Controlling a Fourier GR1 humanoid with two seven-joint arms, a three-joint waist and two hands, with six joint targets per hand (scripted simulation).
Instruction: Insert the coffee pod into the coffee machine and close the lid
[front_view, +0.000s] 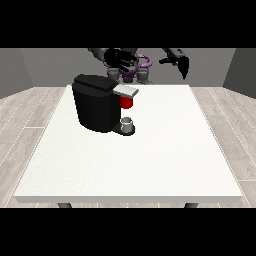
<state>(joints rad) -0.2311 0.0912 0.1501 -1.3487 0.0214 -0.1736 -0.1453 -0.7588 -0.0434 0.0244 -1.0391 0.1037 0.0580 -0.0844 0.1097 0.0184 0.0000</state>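
White desk (150, 165) fills the foreground, bare along its near half. Farther back, toward the view's left, stands the black coffee machine (97, 102), with a small grey cup (127, 124) on its drip base. The silver lid (125, 90) lies nearly flat over a red part (126, 102) under the brew head; whether that red piece is the coffee pod sitting in its chamber or part of the machine, I cannot tell, and no separate pod shows elsewhere on the desk or in either hand. If it is the pod, the insertion looks done and the lid looks down or close to it.

Behind and above the machine, the hand at the view's left (119, 59) hovers with its fingers spread and released, holding nothing; its place just over the lid suggests it is there to press the lid or has no more to do with it. Well apart, the hand at the view's right (180, 62) hangs raised off the desk, away from the machine, likely kept clear; its fingers appear straight and empty.
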